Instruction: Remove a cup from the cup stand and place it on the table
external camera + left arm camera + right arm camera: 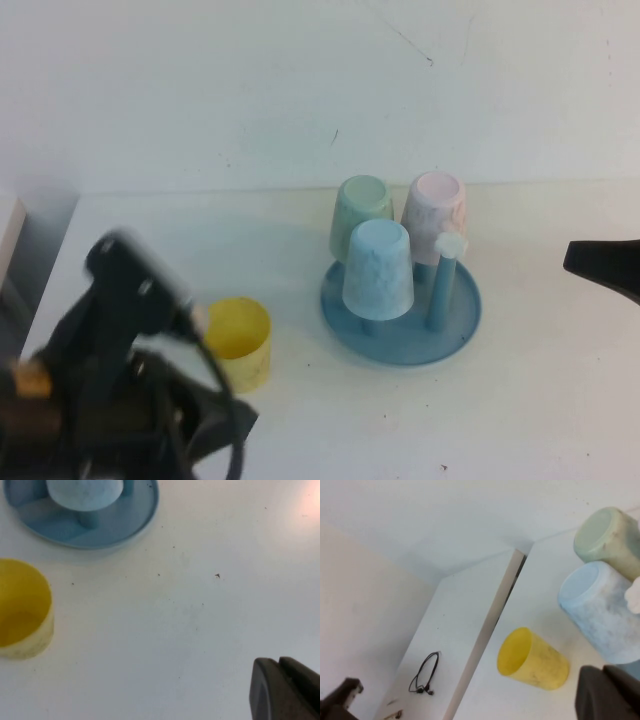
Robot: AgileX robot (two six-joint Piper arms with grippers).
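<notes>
While the left arm's dark bulk is filling the near-left corner of the high view, the left gripper [285,690] is showing only as a dark finger edge in its wrist view, and it is closed. The right gripper [603,264] is poking in at the right edge as a dark tip, well apart from everything and cut off by the frame; it is likewise closed.

The cup [238,343] is standing upright on the table [540,400], mouth opening upward, long axis vertical, just left of the cup stand [400,310] and apart from it, partly overlapped by the left arm. A light blue cup [379,268], a green cup [361,213] and a pink cup [434,215] are sitting inverted on the pegs, while one peg [443,282] is standing bare.
</notes>
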